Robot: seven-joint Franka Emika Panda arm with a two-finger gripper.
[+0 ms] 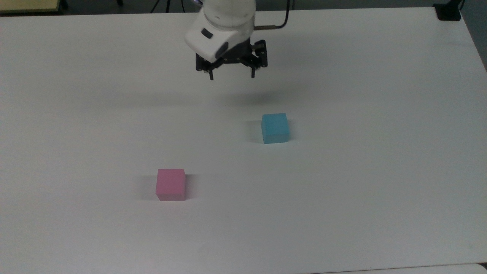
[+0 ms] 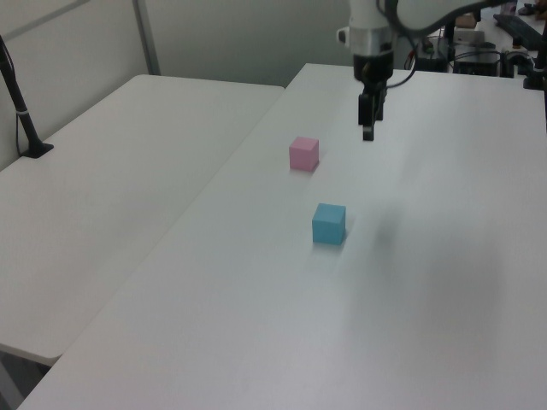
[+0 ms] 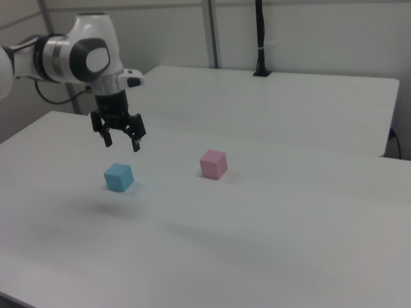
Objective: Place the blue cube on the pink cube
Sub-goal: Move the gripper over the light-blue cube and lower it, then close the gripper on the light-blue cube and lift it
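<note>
Approach step: gripper spread wide, empty, upper centre of top view. Blue cube untouched mid-frame, pink cube lower left. Next: centre over blue cube, descend, clamp.

Blue cube, pink cube apart
</note>
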